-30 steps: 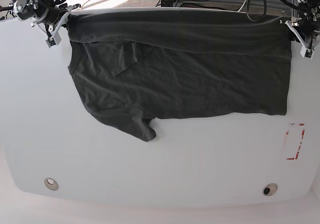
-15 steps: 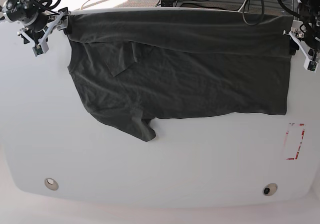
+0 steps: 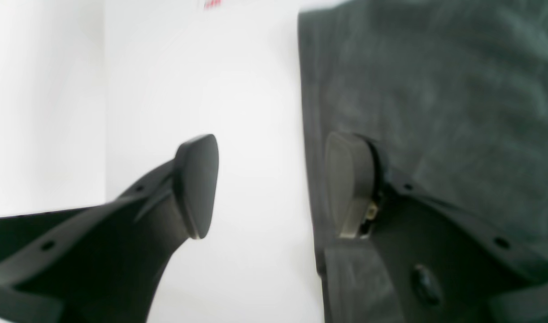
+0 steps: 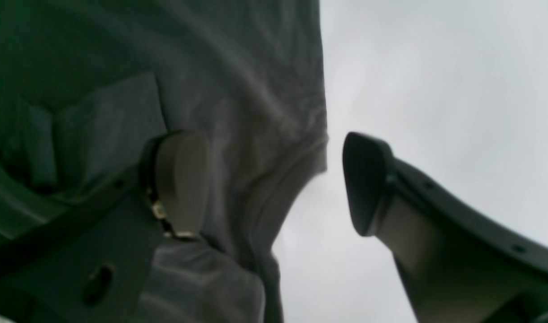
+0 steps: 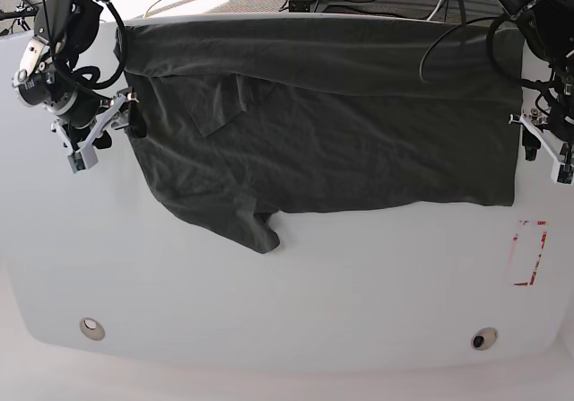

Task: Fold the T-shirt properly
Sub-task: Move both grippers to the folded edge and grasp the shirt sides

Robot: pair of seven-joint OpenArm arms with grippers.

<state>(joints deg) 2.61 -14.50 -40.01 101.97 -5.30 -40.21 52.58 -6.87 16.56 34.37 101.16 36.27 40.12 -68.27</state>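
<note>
Across the upper half of the base view, you're seeing the T-shirt [image 5: 323,123] lying spread on the white table [image 5: 296,302], w/ its top edge running along the far table edge and its bottom edge slanting down to a folded point near frame center-left. A sleeve flap is lying folded over the cloth in the upper left.

At the left edge of the base view, the right gripper [image 5: 101,135] is sitting at the shirt's side edge, jaws spread apart. In the right wrist view, one finger pad [image 4: 182,181] is showing over the cloth at center-left, while the other is hanging over bare table at center-right; the shirt's edge is running between them, nothing pinched.

At the right edge of the base view, the left gripper [image 5: 544,145] is sitting just beside the shirt's other side edge, jaws also spread. In the left wrist view, one pad [image 3: 345,184] is showing over the cloth's border at center-right, the other over bare table at center-left. The center-left pad isn't touching fabric; can't tell if the center-right one is.

A red-marked rectangle [image 5: 528,253] is lying on the table at lower right, apart from the shirt.
</note>
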